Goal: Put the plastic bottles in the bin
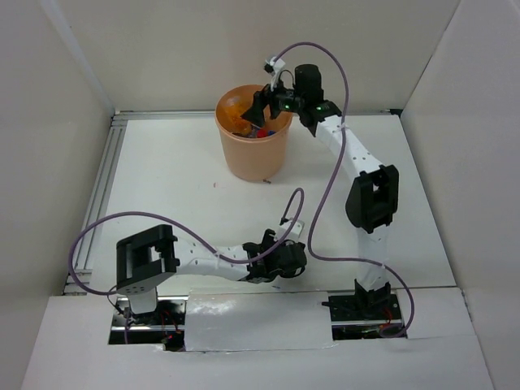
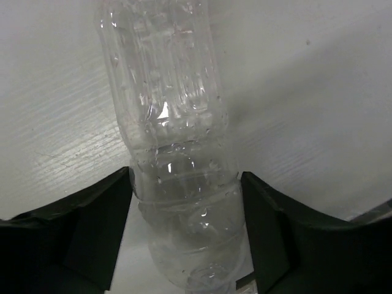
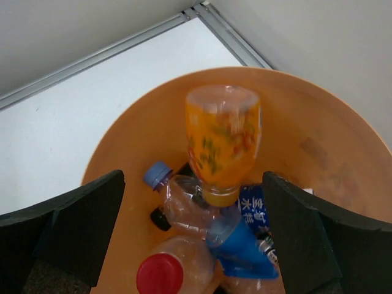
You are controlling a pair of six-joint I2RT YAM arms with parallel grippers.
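Observation:
My left gripper (image 1: 284, 258) sits low over the table near its front edge. In the left wrist view it (image 2: 185, 184) is closing on a plain clear bottle (image 2: 174, 122), both black fingers (image 2: 104, 220) at its sides; the bottle stretches away over the white table. My right gripper (image 1: 266, 114) hangs over the orange-peach bin (image 1: 252, 158), open and empty (image 3: 193, 184). Below it an orange bottle (image 3: 223, 141), blurred, is inside the bin (image 3: 318, 141), touching neither finger. Under it lie a clear blue-capped bottle (image 3: 190, 211), a blue-labelled one (image 3: 245, 248), a red-capped one (image 3: 160, 275) and a black cap (image 3: 160, 218).
Aluminium rails (image 1: 106, 179) run along the table's left and back edges. Cardboard walls (image 1: 49, 122) close in the left, back and right sides. Purple cables (image 1: 325, 195) loop over the table between the arms.

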